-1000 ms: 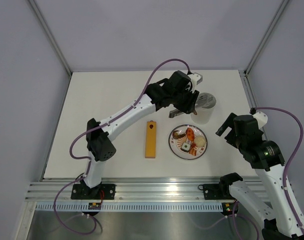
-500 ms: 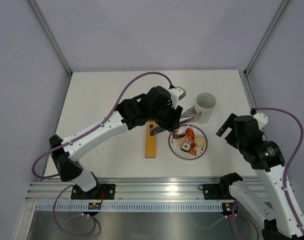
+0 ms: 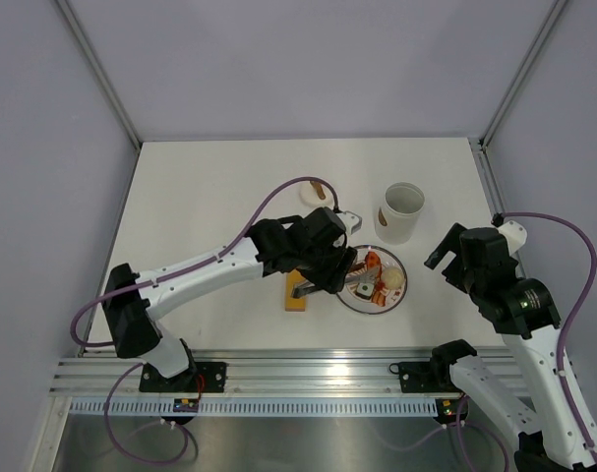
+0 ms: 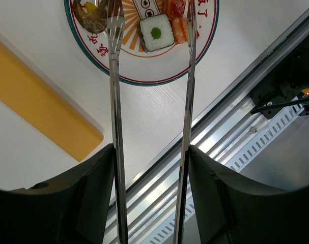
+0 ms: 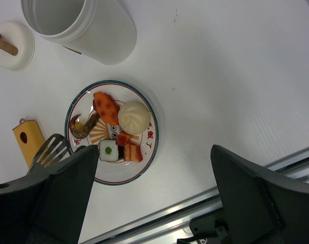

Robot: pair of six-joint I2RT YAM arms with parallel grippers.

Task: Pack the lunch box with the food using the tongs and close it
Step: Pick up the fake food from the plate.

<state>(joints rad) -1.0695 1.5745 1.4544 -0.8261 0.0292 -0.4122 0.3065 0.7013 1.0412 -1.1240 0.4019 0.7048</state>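
Observation:
My left gripper (image 3: 328, 264) (image 4: 151, 195) is shut on the tongs (image 4: 113, 76), one thin metal arm against each finger. Their spread tips hang over the patterned plate (image 4: 149, 71) (image 3: 387, 307); one slotted tip (image 5: 50, 151) shows at the plate's left rim. The food lies on the plate: a white-and-green piece (image 4: 155, 33) (image 5: 108, 150) between the tong arms, a brown shrimp (image 5: 83, 126), an orange-red piece (image 5: 106, 107), a pale bun (image 5: 135, 117). The white lunch box (image 3: 403, 211) (image 5: 83, 25) stands open behind the plate. My right gripper (image 5: 154, 198) (image 3: 438, 248) hovers open and empty, right of the plate.
A flat orange bar (image 3: 296, 298) (image 4: 42, 107) lies left of the plate, partly under my left arm. A round white lid (image 3: 316, 192) (image 5: 10, 46) with a brown tab rests behind it. The metal rail (image 3: 308, 374) runs along the near table edge.
My left arm has swung the tongs from over the lunch box back and down to the plate, and the tong arms have spread wider. The right arm has not moved.

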